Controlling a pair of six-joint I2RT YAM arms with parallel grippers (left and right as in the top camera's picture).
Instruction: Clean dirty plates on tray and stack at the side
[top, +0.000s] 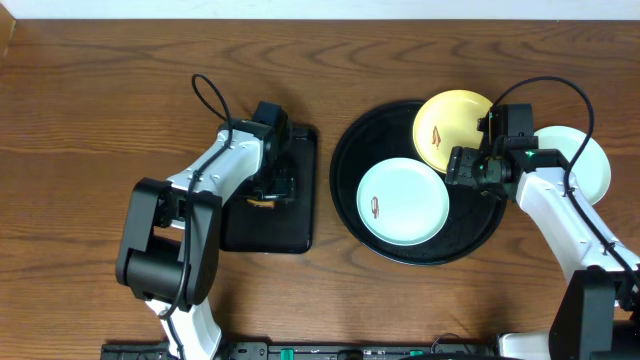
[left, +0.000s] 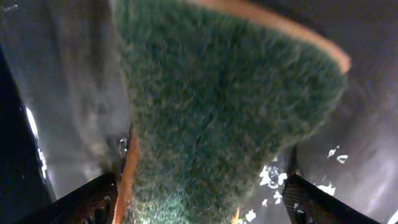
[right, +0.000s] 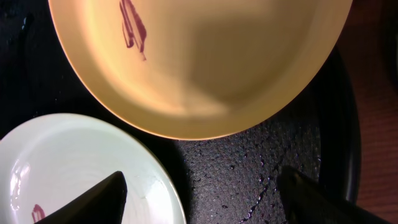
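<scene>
From overhead the left gripper (top: 268, 193) sits low over the small rectangular black tray (top: 240, 235). Its wrist camera shows the green scouring sponge (left: 224, 112) with an orange back between its spread fingers, with a gap at one finger, so it is not clamped. On the round black tray (top: 350, 150) lie a smeared mint plate (top: 402, 203) and a yellow plate (top: 450, 125). The right gripper (top: 462, 165) hangs above them, open and empty. A third pale plate (top: 590, 165) rests on the table, off the tray, seen only from overhead.
</scene>
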